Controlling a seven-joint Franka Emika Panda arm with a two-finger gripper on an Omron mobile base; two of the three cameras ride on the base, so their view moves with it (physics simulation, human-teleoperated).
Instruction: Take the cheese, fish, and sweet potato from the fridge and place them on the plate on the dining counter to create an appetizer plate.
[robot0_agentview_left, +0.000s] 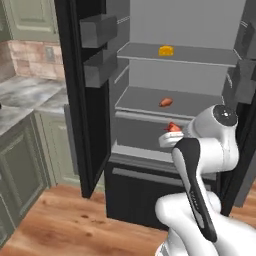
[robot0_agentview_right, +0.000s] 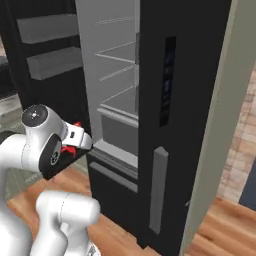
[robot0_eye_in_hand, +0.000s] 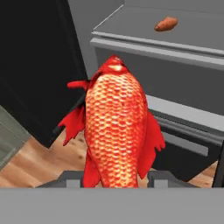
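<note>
2 fingers of gripper (robot0_eye_in_hand: 114, 181) clamping fish (robot0_eye_in_hand: 117, 131) partway closed, holding it just outside open fridge (robot0_agentview_left: 150, 165), in front of lower drawer. Sweet potato (robot0_agentview_left: 166, 102) sitting on middle shelf, cheese (robot0_agentview_left: 166, 50) resting on shelf above.

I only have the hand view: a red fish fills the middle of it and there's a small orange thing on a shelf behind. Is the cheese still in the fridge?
Observer: Yes, the cheese sits on the upper shelf of the fridge.
Operator: And the orange thing?
Observer: That's the sweet potato, one shelf below the cheese.
Operator: Where's the fish relative to the fridge?
Observer: The fish is in the gripper, in front of the open compartment below the sweet potato's shelf.
</note>
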